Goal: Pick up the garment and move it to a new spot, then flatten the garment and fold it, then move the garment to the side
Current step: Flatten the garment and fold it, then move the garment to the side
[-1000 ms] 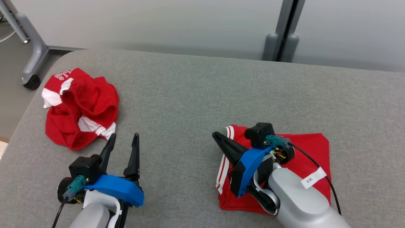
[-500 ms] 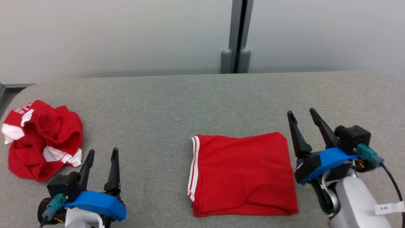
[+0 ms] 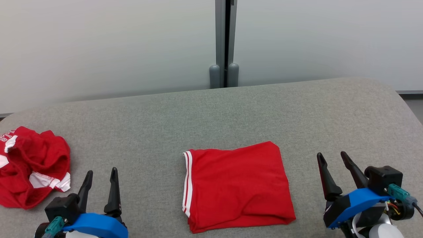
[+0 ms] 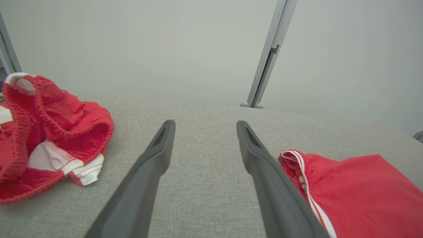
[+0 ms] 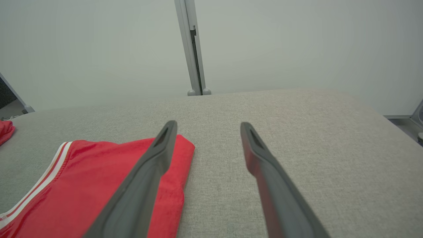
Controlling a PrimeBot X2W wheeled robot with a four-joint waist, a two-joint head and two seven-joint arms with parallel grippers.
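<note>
A folded red garment with white stripes along its left edge lies flat on the grey table, front centre; it also appears as the folded garment at the right of the left wrist view and the folded garment at the left of the right wrist view. My left gripper stands open at the lower left, nothing between its fingers. My right gripper stands open at the lower right, just right of the folded garment and clear of it, with empty fingers.
A crumpled red and white garment lies at the table's left edge, also seen as the crumpled heap in the left wrist view. A grey post stands against the pale wall behind the table. The table's right edge curves away at far right.
My right gripper came off the folded garment, opened, and drew back to its right. The head camera turned right, so the whole picture shifted left. The left gripper stayed open.
</note>
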